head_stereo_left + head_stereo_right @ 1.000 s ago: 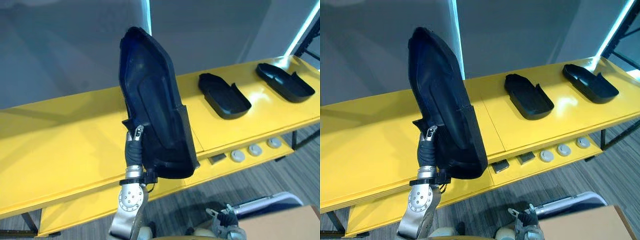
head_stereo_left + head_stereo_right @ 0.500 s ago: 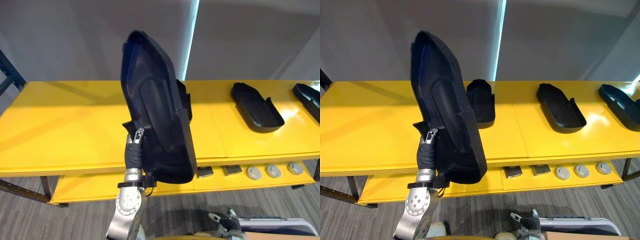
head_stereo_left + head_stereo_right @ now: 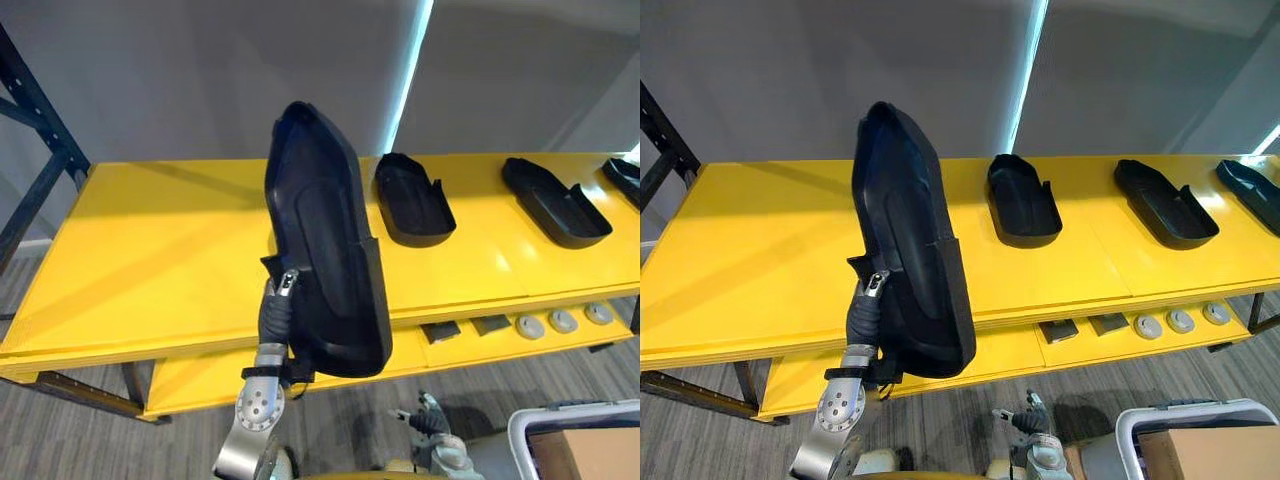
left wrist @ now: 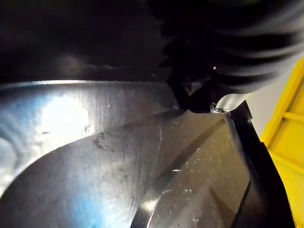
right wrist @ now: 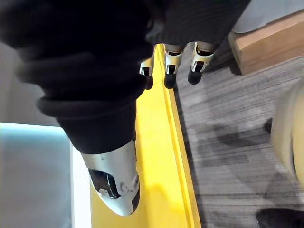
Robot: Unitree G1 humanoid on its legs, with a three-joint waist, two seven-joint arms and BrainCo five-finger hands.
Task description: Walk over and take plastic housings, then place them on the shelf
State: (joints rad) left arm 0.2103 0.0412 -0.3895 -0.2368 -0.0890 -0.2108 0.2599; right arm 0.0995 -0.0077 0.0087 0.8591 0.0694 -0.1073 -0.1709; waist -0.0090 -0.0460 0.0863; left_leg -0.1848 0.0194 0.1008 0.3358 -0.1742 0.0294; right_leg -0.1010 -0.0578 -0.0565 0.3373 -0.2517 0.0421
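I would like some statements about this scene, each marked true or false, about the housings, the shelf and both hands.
1. The left hand holds a black housing upright in front of the yellow shelf. True.
2. The shelf's top board carries no housings. False: three lying housings are on it, to the right of the held one.
3. The right hand grips a second housing. False: its fingers are relaxed and hold nothing.
4. Round grey parts lie on the shelf's lower board. True.
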